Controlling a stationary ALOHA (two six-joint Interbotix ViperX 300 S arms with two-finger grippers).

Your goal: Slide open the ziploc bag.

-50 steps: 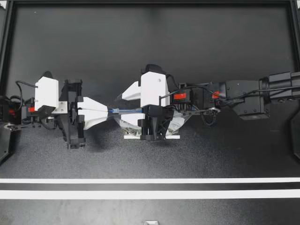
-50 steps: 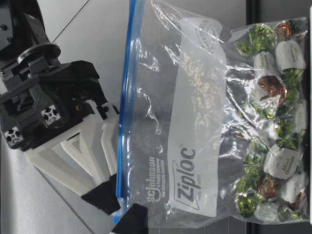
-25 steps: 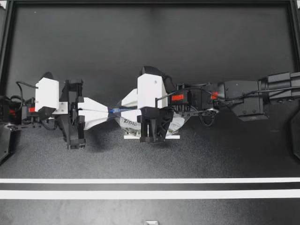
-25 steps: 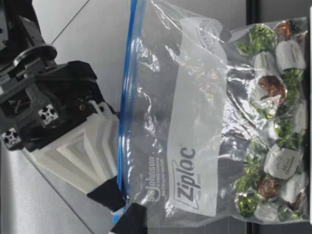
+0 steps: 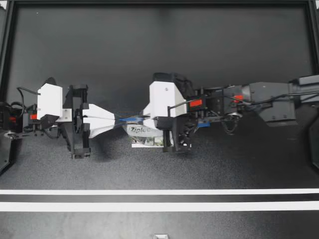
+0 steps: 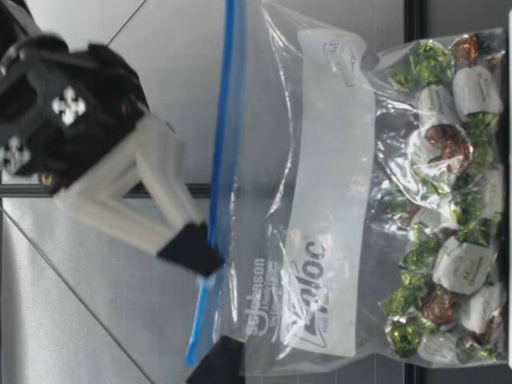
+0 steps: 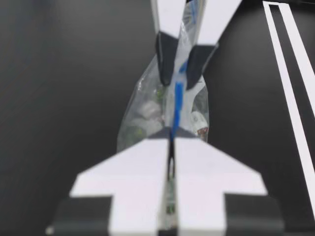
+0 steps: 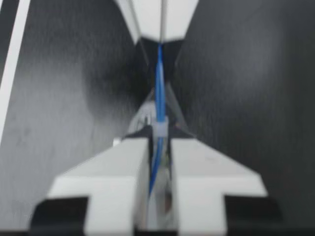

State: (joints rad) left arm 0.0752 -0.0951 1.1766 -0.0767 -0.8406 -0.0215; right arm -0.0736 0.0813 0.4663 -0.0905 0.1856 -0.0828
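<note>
My left gripper [image 5: 115, 119] reaches in level from the side, its fingers pressed flat together on one end of the blue zip [image 5: 130, 119]; the left wrist view shows the strip pinched right at the tips [image 7: 172, 140]. My right gripper [image 5: 144, 118] comes from the opposite side, facing it, fingers drawn in to a narrow gap with the zip clamped between the dark pads [image 7: 165, 59]. The two sets of tips stand apart along the strip, which runs taut between them. The bag [image 5: 142, 130] hangs below the zip at the middle of the table [image 5: 149, 50], upright, with wrapped sweets [image 6: 448, 264] heaped in its bottom. Compared with a second ago, my right gripper [image 6: 194, 254] has drawn back along the zip toward its own side, away from my left gripper [image 6: 220, 364], which has not moved. The pads that were nearly touching are now clearly separated.
</note>
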